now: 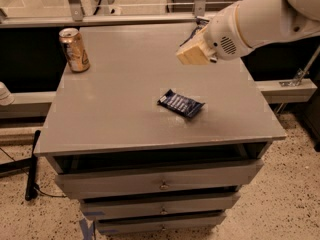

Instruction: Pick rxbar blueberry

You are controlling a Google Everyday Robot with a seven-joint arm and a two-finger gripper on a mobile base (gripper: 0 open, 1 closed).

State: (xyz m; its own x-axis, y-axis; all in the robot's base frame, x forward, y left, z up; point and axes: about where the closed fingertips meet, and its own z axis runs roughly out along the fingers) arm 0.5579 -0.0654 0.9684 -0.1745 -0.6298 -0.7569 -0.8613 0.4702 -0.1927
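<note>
The gray table is flat and smooth, with a square top. It has three drawers under its front edge, and the lowest one is in view down to its bottom edge.

A fat, white, round arm comes in from the top right and hangs over the back right corner. Most of it is cut off.

At the end of the arm is a tan, blocky gripper, up in the air above the back right part of the table. I cannot tell if the jaws are open or closed. The snack bar is not in them.

A shiny gold can stands up near the back left corner.

The snack bar lies flat on the table, a bit right of the middle and nearer the front edge. It is well apart from the gripper. Its wrapper is dark blue with pale print too small to read. Its long side runs left to right, and the right end tips toward the front edge.

A little bit of a blue bag peeks out behind the gripper. The rest is hidden.
</note>
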